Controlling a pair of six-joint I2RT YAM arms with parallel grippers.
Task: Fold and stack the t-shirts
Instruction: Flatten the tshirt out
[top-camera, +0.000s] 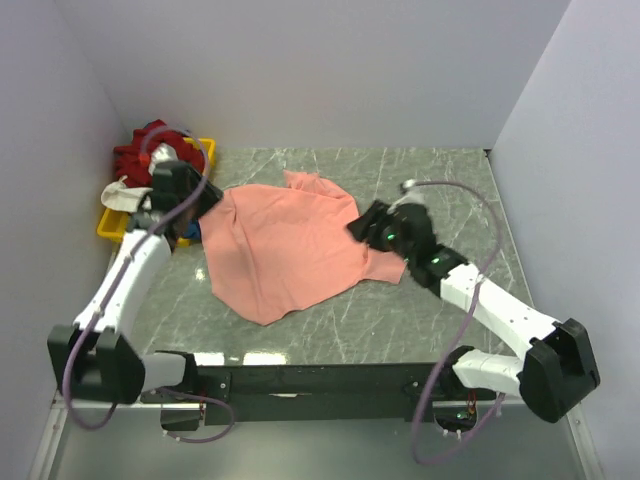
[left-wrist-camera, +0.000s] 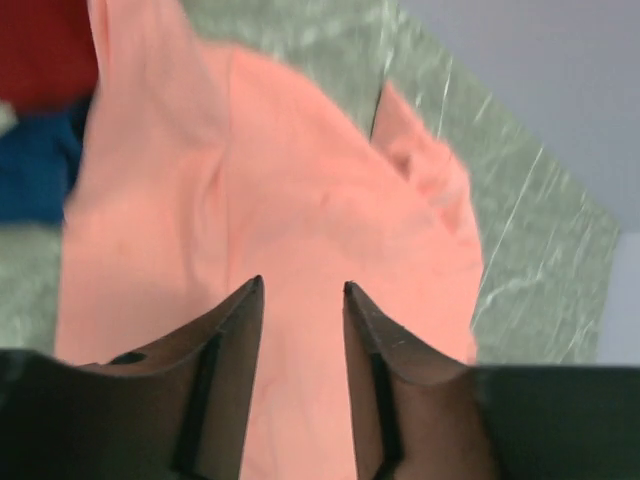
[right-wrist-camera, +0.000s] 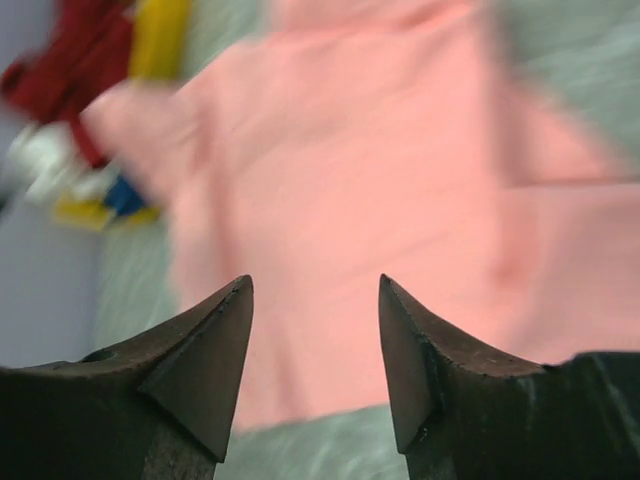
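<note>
I see a soft, rumpled pink shirt (top-camera: 285, 250) on the marbled counter (top-camera: 430, 170). My left hand (left-wrist-camera: 301, 284) and right hand (right-wrist-camera: 315, 280) gape, empty.

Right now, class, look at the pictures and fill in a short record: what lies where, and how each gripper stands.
table: grey marbled top
pink shirt: spread mid-table, crumpled, not folded
tray: yellow, far left, heaped with a red shirt, a white cloth and a blue cloth
left gripper: open, over the pink shirt's left edge, holding nothing
right gripper: open, over its right edge, holding nothing
stack: none yet
</note>
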